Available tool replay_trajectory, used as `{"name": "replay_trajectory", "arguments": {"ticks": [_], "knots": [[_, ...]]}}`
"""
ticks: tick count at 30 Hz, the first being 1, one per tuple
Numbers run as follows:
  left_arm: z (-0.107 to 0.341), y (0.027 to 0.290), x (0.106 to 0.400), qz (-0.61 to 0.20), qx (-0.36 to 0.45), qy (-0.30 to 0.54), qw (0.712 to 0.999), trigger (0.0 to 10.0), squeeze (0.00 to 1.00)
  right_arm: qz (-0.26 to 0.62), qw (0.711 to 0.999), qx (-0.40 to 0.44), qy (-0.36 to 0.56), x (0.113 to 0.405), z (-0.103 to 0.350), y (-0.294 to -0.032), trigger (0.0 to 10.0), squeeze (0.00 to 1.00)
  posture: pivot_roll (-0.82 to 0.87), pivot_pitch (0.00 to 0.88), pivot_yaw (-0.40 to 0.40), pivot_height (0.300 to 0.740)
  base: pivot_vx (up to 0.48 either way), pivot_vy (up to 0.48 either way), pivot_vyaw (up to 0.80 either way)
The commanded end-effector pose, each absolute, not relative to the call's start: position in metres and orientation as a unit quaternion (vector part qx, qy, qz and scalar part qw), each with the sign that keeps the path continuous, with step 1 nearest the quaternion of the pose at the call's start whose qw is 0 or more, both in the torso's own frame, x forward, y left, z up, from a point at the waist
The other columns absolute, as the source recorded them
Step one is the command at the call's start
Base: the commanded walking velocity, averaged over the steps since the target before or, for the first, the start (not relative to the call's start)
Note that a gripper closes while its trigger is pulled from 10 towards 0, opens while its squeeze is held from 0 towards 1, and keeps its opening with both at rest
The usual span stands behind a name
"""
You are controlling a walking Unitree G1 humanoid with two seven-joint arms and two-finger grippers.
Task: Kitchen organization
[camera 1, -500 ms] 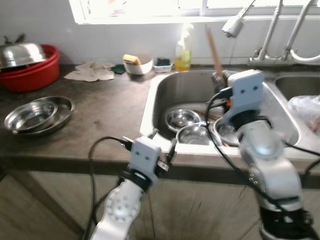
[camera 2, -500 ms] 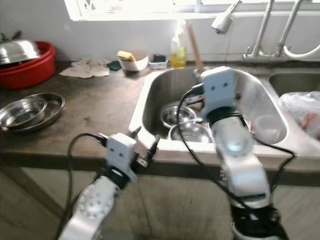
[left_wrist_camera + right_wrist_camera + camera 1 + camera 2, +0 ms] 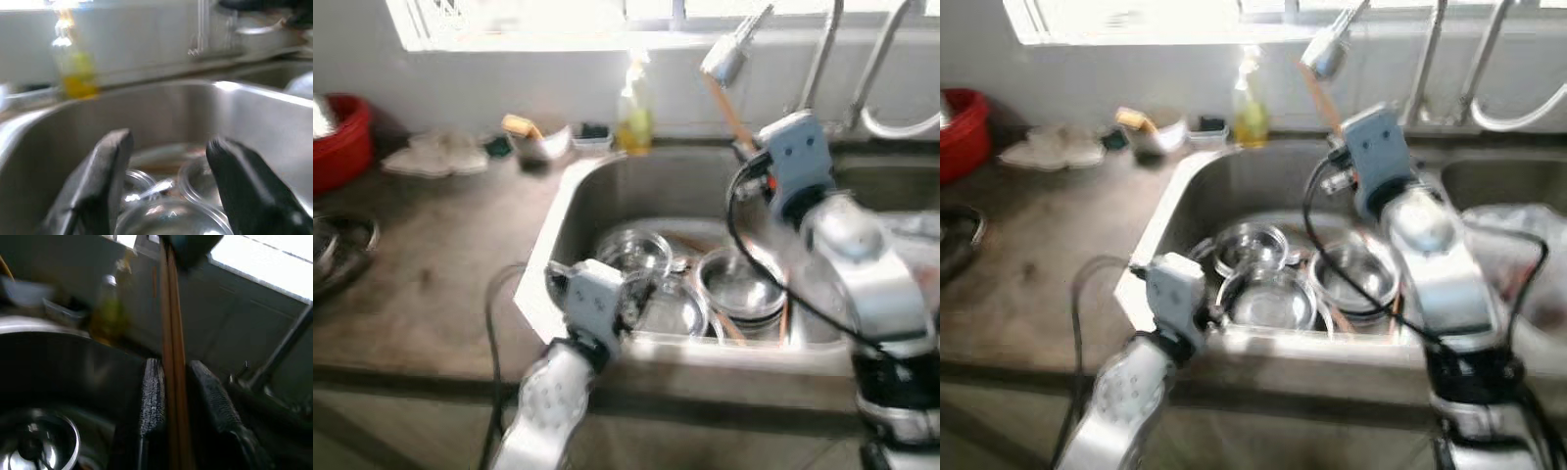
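Note:
Several steel bowls lie in the left sink basin, one of them just below my left gripper. That left gripper is open and empty, and it hovers at the basin's front rim. Over the back of the basin, my right gripper is shut on a pair of long wooden sticks. The sticks slant up towards the spray head. The views are blurred.
A yellow soap bottle, a small bowl with a sponge and a cloth line the back of the counter. A red basin and steel dishes are at the far left. A plastic bag lies in the right basin.
The camera has moved closer and to the right. My left gripper now reaches over the sink's front rim above the bowls. My right gripper still holds the sticks.

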State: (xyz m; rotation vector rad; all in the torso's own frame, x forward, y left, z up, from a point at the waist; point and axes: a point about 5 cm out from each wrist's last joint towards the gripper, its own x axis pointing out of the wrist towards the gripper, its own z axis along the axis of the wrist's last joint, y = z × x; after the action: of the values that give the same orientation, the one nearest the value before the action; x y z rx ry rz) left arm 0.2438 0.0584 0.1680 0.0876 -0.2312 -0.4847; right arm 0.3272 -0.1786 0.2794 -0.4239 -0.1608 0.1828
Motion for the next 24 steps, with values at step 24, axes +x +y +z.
{"name": "replay_trajectory", "arguments": {"ticks": [24], "knots": [[0.169,0.061,0.232,-0.238,0.033,-0.104,0.965,10.0,0.00,0.280,0.894,-0.324,0.131,0.371,0.226,-0.164,10.0,0.00,0.10,0.141,-0.009,0.740,0.000,0.000,0.00]]}}
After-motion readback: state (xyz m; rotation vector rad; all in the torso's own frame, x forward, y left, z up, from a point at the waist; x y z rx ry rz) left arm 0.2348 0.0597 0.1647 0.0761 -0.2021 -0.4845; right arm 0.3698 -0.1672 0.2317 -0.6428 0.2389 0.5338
